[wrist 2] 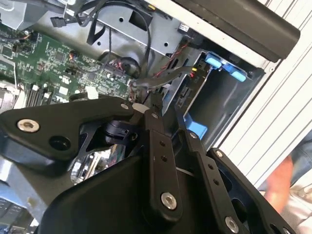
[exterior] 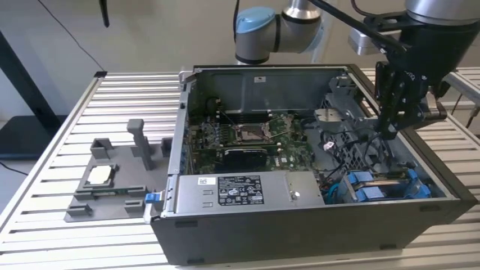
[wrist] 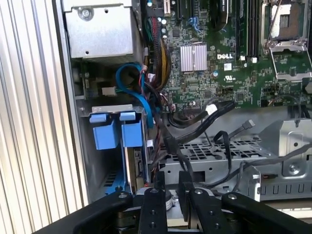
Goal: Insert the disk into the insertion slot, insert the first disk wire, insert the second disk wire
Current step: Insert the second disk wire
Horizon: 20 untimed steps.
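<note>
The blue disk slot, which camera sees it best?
The first wrist view: the insertion slot faces the camera, both blue tabs plain. The exterior view shows the slot smaller, toward the exterior view's right. The second wrist view catches the slot at a slant.

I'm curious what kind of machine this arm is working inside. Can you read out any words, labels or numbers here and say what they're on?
Large label on the grey metal box at the case's front: rows of print, too small to read.
Small white sticker beside it: too small to read.
Circuit board: a white maker's mark, left unquoted, and tiny lettering, too small to read.
Nothing else legible.
</note>
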{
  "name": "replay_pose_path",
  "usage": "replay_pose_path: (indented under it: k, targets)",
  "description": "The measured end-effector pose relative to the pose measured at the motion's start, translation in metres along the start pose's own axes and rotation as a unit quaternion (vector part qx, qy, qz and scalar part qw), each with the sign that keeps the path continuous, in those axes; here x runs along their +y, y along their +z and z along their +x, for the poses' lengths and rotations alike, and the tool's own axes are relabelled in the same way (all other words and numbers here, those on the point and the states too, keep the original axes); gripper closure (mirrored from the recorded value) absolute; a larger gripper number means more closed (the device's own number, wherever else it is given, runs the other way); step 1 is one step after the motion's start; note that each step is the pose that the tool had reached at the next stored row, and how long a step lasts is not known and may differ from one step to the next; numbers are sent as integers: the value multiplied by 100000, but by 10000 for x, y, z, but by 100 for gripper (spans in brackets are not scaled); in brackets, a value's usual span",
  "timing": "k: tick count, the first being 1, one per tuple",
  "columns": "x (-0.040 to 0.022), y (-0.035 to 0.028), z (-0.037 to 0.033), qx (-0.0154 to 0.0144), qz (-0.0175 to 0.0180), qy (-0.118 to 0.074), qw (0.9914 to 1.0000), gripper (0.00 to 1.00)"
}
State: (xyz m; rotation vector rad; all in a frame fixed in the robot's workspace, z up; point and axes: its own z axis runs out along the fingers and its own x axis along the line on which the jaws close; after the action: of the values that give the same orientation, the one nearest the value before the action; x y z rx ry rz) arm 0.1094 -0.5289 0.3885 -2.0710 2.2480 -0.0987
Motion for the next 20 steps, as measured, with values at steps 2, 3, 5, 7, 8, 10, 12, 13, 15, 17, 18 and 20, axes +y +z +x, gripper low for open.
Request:
replay_pose_path:
  k: [2, 3, 5, 7, 8, 10, 12, 13, 15, 17, 18, 20]
  targets:
    - [38, -4, -10, -68, -6, 3, 100000, 74]
    - [59, -6, -11, -63, -9, 7, 100000, 74]
    - [102, -10, -9, -70, -6, 12, 100000, 74]
    - [126, -14, -6, -59, -6, 9, 100000, 74]
    - [134, -13, -6, -40, -5, 4, 100000, 74]
    - [151, -16, -6, 36, -2, -12, 100000, 74]
    - [172, -18, -5, 116, 8, -95, 100000, 74]
    - [185, -19, -5, 193, 12, -181, 100000, 74]
    - [209, -20, -5, 335, 22, -410, 99999, 74]
    - [230, -21, -5, 660, 39, -986, 99993, 74]
    - [239, -21, -4, 781, 46, -1381, 99987, 74]
    - [253, -15, -3, 836, 51, -2364, 99969, 74]
